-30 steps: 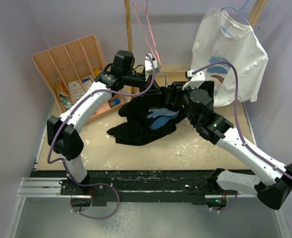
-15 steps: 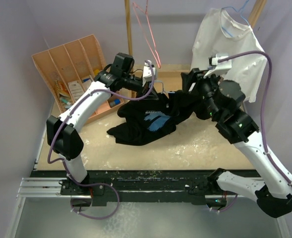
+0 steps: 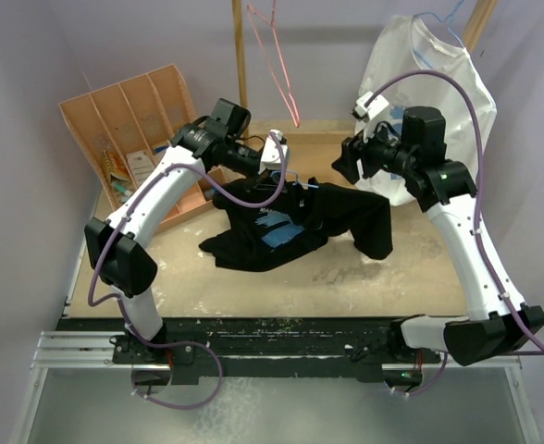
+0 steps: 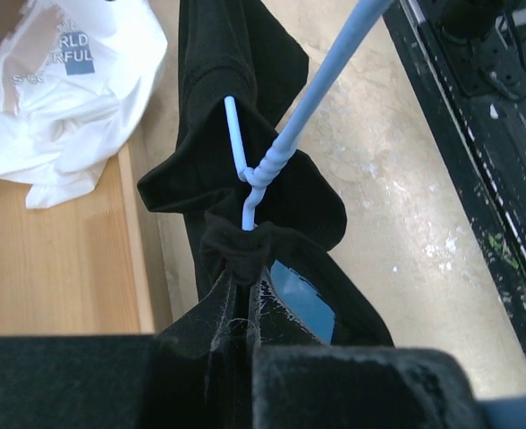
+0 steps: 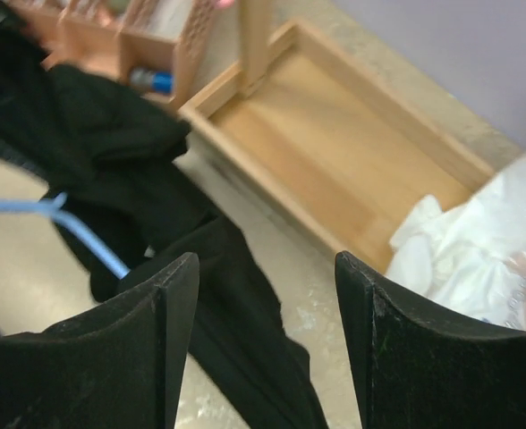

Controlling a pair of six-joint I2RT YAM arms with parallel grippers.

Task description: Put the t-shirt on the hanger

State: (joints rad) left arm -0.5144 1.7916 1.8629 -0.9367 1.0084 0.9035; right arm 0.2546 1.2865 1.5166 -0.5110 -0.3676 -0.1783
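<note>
Pinching the t-shirt at its bunched collar with the left gripper, fingers pressed together on the cloth just where the twisted neck of the hanger sinks into it. Holding that end up off the table, the rest of the black cloth draped down and lying mid-table, blue print showing. Running one blue wire out along the cloth, partly covered. Hovering above the shirt's other side with the right gripper, fingers wide apart, grasping nothing. Hanging at the back: white shirt behind the right arm, pink hanger nearer the middle. Standing back left: wooden organizer.
</note>
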